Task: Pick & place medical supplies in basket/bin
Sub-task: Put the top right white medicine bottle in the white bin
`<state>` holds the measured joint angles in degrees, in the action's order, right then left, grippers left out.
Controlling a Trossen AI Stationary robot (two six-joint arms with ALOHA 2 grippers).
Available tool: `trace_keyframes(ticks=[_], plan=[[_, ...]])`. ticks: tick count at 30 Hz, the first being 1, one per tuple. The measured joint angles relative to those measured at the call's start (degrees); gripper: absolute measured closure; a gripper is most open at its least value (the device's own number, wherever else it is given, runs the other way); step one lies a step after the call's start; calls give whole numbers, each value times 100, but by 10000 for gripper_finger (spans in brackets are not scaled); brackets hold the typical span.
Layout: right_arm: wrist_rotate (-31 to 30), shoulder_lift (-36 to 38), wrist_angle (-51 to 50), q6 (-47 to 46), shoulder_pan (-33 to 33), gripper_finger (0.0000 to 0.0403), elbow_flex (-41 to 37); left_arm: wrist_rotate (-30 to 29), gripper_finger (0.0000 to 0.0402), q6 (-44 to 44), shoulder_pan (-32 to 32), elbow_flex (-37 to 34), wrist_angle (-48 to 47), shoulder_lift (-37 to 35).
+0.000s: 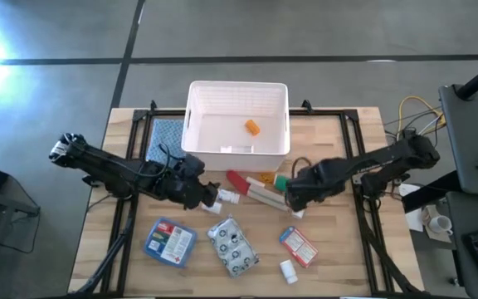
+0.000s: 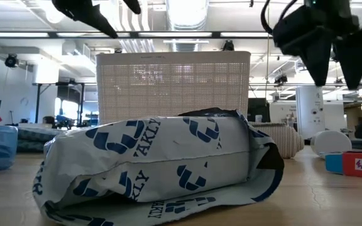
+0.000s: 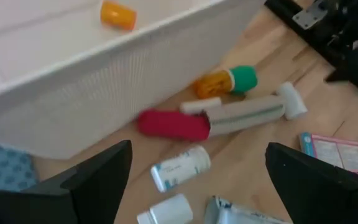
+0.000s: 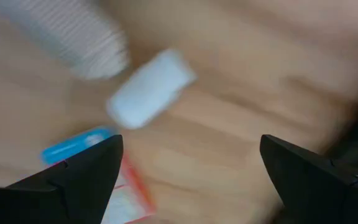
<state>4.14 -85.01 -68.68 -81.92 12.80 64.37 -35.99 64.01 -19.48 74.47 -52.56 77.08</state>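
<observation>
The white slotted basket (image 1: 239,120) stands at the table's far middle with an orange item (image 1: 251,126) inside. In front of it lie a red tube (image 3: 173,124), a cream tube (image 3: 253,112), an orange bottle with a green cap (image 3: 225,81) and two white pill bottles (image 3: 180,168). Nearer the front edge lie a blue packet (image 1: 170,242), the spotted pouch (image 1: 232,246), a red-white packet (image 1: 298,246) and a small white bottle (image 1: 288,270). My left gripper (image 3: 194,186) hangs open above the white bottles. My right gripper (image 1: 293,199) is open, pointing down over the cream tube's right end.
A blue checked cloth (image 1: 166,137) lies left of the basket. Black rails (image 1: 357,158) run along both sides of the table. In the low view the pouch (image 2: 162,163) fills the foreground, the basket wall (image 2: 173,85) stands behind it and my right gripper (image 2: 335,63) hangs above.
</observation>
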Motion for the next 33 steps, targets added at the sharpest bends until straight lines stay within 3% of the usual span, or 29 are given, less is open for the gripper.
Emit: trace_keyframes(ticks=[4,10,20,25,33], plan=[[-86,-25,1324,-698,302,35,-707,5,56,64,-94,-18,6,-2],[-836,-25,1946,-2041,533,35,-1413,0,56,63,-151,64,4,-9],[-1070,-33,3311,-2407,533,39,-2147,3,56,-40,-151,64,7,-2],[-1041,-32,3186,-2404,547,82,-2238,3,56,-41,-151,64,7,0],[-1005,-31,3120,-2138,547,186,-2303,5,56,-42,-151,64,7,0]])
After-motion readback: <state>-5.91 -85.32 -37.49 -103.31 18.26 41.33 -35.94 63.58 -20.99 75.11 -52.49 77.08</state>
